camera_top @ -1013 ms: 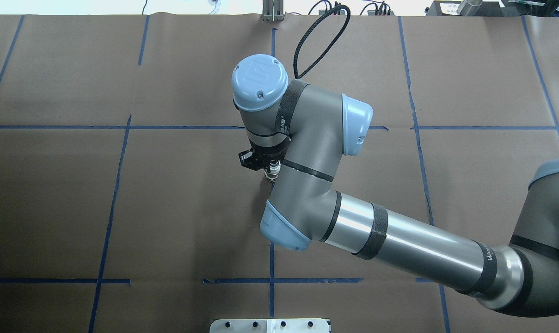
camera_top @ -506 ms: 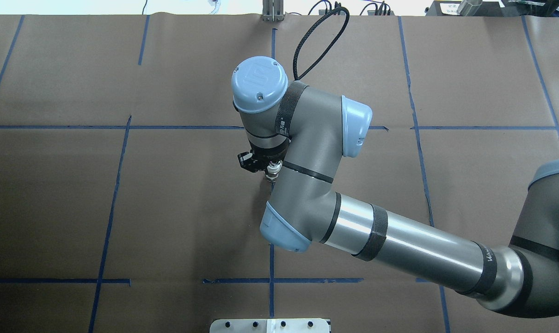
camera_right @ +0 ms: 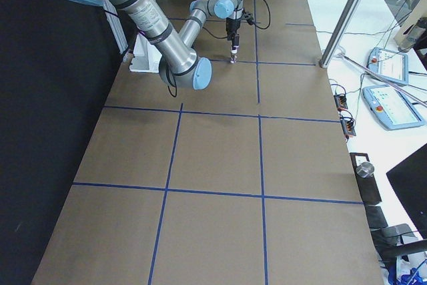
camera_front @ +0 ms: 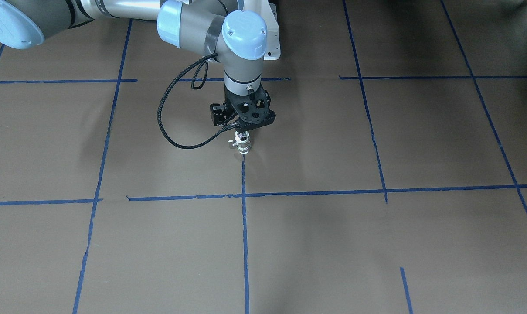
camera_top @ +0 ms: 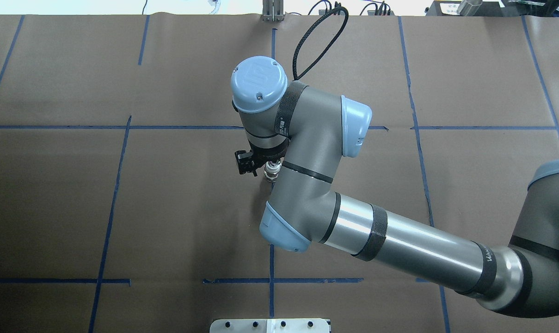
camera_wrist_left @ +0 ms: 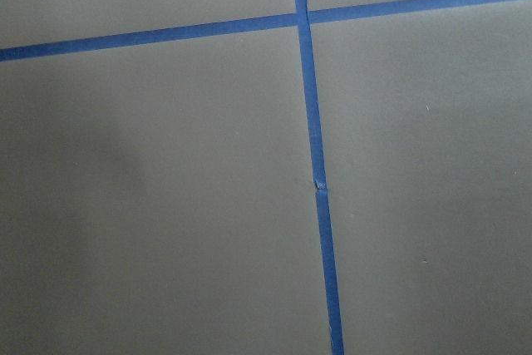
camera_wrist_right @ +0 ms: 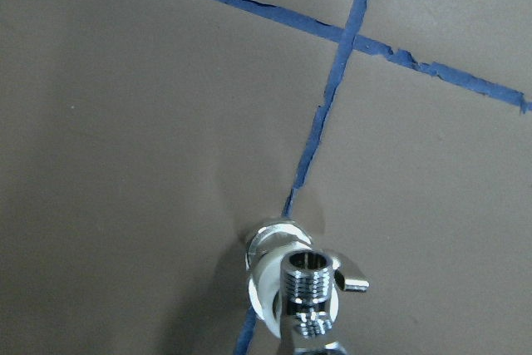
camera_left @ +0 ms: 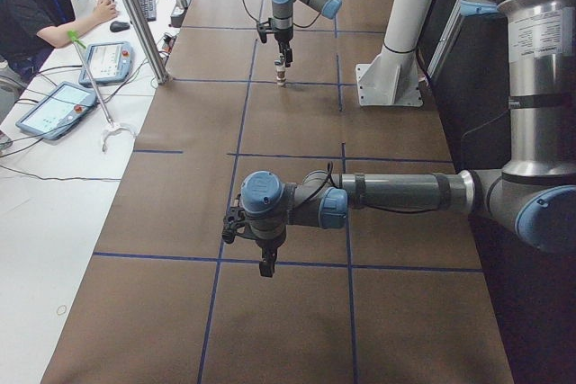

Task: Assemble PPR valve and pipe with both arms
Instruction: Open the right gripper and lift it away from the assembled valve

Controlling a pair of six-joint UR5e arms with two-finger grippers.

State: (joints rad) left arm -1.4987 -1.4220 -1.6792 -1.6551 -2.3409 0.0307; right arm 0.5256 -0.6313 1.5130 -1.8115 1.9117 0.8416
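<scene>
Brown paper covers the long worktop (camera_front: 376, 244), ruled into squares by blue tape (camera_front: 244, 218). An operator (camera_left: 40, 6) sits at a side desk on the far left.

Near the middle, the right arm (camera_top: 399, 245) points straight down over a tape line. The right gripper (camera_front: 244, 131) is opening its fingers at the top of a small upright stack. The right wrist view shows the pipe (camera_wrist_right: 309, 276), a chrome threaded fitting, uppermost and nearest the fingers. The white-ringed PPR valve (camera_wrist_right: 268, 284) sits under it, its little handle (camera_wrist_right: 356, 286) sticking out to one side. The actual finger contact is hidden, but the fingers appear to be letting go of the pipe. The valve's lower end seems to rest on the paper.

Over the last second the right gripper's fingers have opened wide. The elbow and the stack have hardly shifted. That reads as a release, leaving the pipe on the valve rather than carrying it anywhere.

The left arm (camera_left: 396, 193) hangs well apart over bare paper. Whether the fingers of the left gripper (camera_left: 266, 267) are spread or closed I cannot tell. With nothing bracing the valve, it could simply spin along with the pipe if that were turned.
</scene>
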